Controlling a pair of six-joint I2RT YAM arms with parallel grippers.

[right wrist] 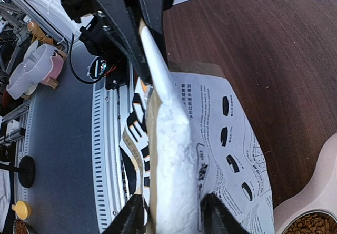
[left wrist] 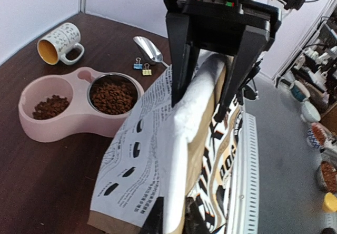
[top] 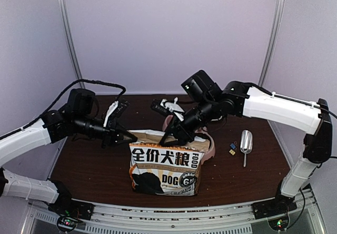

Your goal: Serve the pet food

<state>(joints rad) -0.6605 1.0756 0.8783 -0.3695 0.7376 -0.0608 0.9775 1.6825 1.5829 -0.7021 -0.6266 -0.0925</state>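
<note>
The printed "DOG" bag (top: pixel 166 168) stands at the table's front, its top folded into a white ridge (left wrist: pixel 189 118). My left gripper (top: pixel 127 135) (left wrist: pixel 174 218) pinches the ridge's left end, shut on it. My right gripper (top: pixel 168 138) (right wrist: pixel 174 218) straddles the ridge further along, jaws apart, one finger touching the printed panel and a slim gap at the other. The pet food (left wrist: pixel 112 97) fills the steel cup of the pink double bowl (left wrist: pixel 79 120), and a smaller heap (left wrist: pixel 51 106) lies in the other well. In the top view the kibble is hidden behind the bag.
A metal scoop (top: pixel 246 142) and two small binder clips (top: pixel 232 149) lie right of the bag. A patterned mug (left wrist: pixel 58 43) with a yellow inside lies on its side behind the bowl. The table's slotted front rail (left wrist: pixel 239 192) runs just past the bag.
</note>
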